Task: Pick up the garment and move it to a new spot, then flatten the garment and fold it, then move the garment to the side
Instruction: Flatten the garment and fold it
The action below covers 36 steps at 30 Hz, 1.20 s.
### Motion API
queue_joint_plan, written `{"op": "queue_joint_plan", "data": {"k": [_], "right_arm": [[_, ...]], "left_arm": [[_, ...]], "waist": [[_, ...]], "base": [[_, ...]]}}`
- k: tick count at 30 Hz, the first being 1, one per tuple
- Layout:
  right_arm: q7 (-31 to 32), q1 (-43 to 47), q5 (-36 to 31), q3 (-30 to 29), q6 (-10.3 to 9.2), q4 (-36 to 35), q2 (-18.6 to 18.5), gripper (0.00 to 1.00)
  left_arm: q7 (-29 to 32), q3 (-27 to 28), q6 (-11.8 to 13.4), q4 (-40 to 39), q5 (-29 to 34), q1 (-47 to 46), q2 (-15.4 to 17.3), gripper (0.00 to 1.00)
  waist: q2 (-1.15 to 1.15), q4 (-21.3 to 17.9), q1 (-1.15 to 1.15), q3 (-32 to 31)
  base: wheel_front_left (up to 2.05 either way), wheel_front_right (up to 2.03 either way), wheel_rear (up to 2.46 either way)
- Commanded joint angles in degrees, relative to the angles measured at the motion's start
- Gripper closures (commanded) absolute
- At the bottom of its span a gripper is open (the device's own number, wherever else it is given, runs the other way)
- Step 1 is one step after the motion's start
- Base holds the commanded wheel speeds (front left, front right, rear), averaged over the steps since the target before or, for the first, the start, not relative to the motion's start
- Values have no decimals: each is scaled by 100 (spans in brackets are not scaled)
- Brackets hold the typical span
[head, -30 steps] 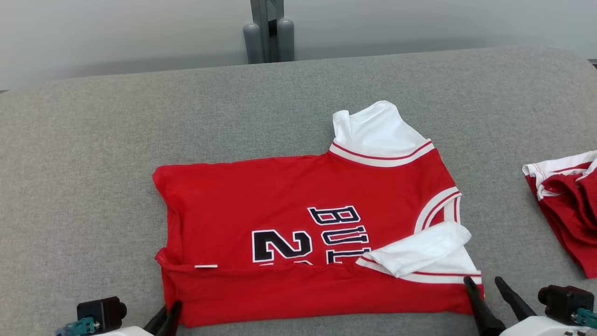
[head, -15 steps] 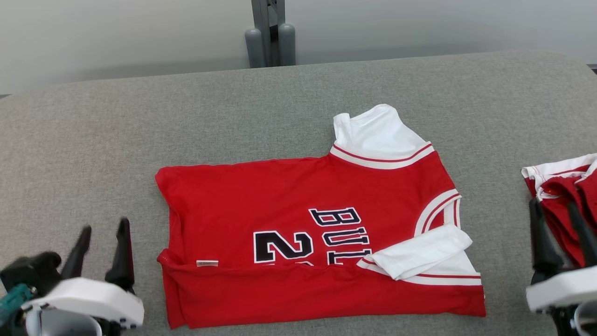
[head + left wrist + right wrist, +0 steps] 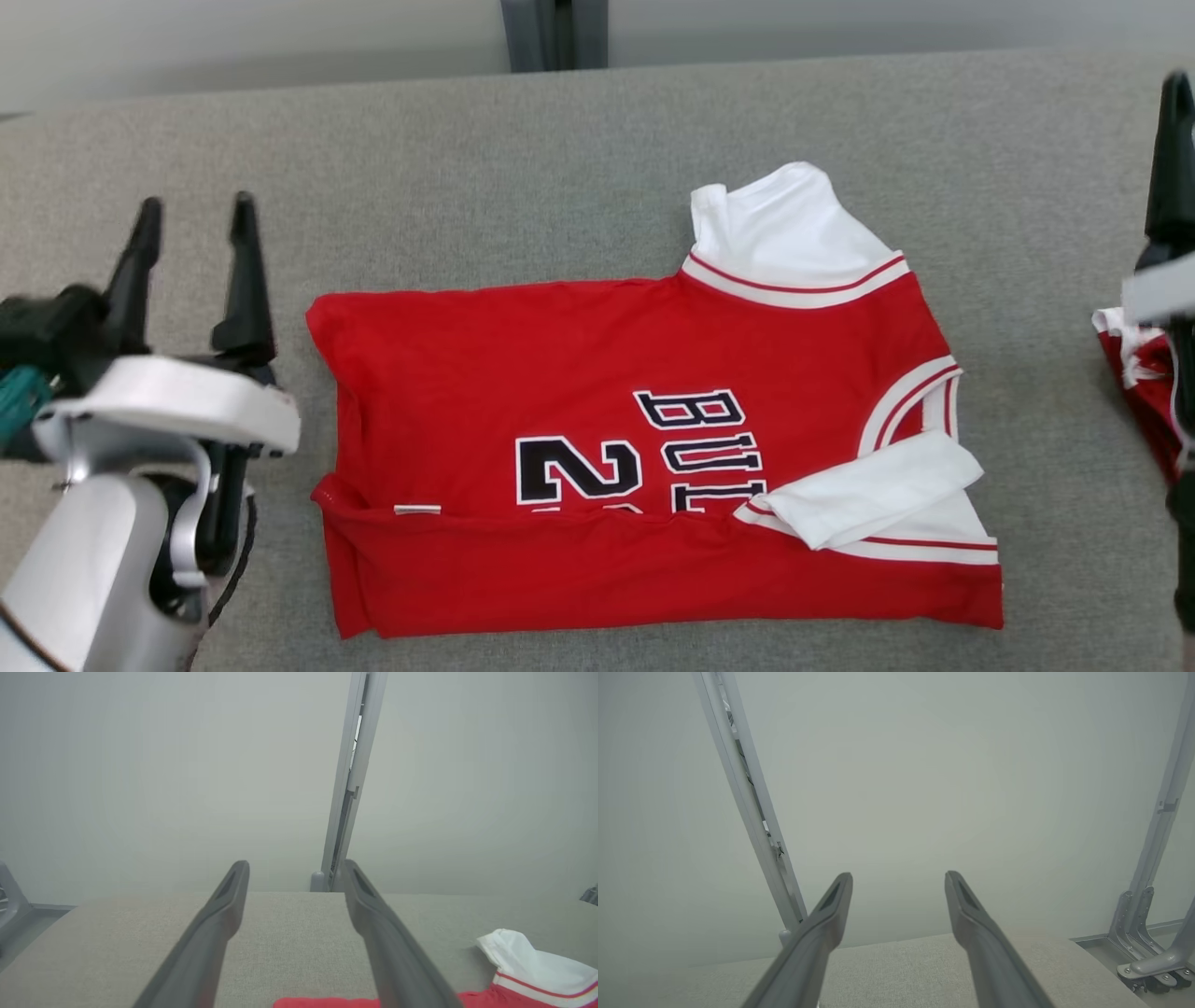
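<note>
A red basketball jersey (image 3: 635, 448) lies flat near the middle of the grey fabric-covered tabletop (image 3: 467, 168). Its hem points to 9 o'clock and its neck to 3 o'clock. Its near long edge is folded over toward 12 o'clock in a band that hides the lower part of the black, white-edged "2" and "BUL" lettering. A small white tag (image 3: 415, 509) sits on the fold line toward the 8 o'clock corner. One white sleeve (image 3: 784, 233) sticks out at the 1 o'clock side, and the other white sleeve (image 3: 868, 495) is folded back across the red cloth at about 4 o'clock. The left claw (image 3: 194, 207) hangs above bare tabletop at 9 o'clock from the jersey, just beside its hem edge but apart from it. Its two dark fingers point toward 12 o'clock, spread wide with nothing between them. The right claw (image 3: 899, 877) is raised off to 3 o'clock of the jersey, and in its own wrist view its fingers are also spread wide and hold nothing, aimed at the pale wall (image 3: 924, 765) beyond the tabletop's far edge. A second red-and-white garment (image 3: 1134, 401) lies bunched at the 3 o'clock edge, well apart from the jersey. A grey upright post (image 3: 555, 33) stands past the tabletop at 12 o'clock.
</note>
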Motion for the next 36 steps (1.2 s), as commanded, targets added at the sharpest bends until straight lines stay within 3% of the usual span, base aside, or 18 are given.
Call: {"op": "queue_joint_plan", "data": {"k": [1,8,17,24,34,35,36], "right_arm": [[47,-271,6,86,-3,188,-121,0],[401,-1392,-42,802,-3,1182,-550,0],[909,-2373,204,2363,-3,2451,-959,0],[1276,-2819,866,3303,-3,3179,-1039,0],[1655,-3351,1705,4139,-3,3879,-1051,0],[1707,-3367,1803,4214,-3,3919,-1041,0],[1741,-3388,1897,4290,-2,3941,-1038,50]], "left_arm": [[112,-93,-113,122,-21,-246,13,0],[829,-587,-628,900,-179,-1065,-108,0],[1449,-956,-1148,2006,-393,-1777,-282,0],[1749,-1070,-1439,2451,-589,-1984,-318,0],[2149,-1298,-1720,2704,-694,-2219,-358,0],[2167,-1317,-1726,2730,-695,-2231,-366,14],[2156,-1322,-1736,2752,-685,-2259,-378,55]], "waist": [[0,106,0,226],[0,363,0,730],[0,633,0,1257],[0,695,0,1481],[0,739,0,1709],[0,743,0,1717],[0,745,0,1723]], "base": [[0,0,0],[0,0,0],[0,0,0],[0,0,0],[0,0,0],[0,0,0],[0,0,0]]}}
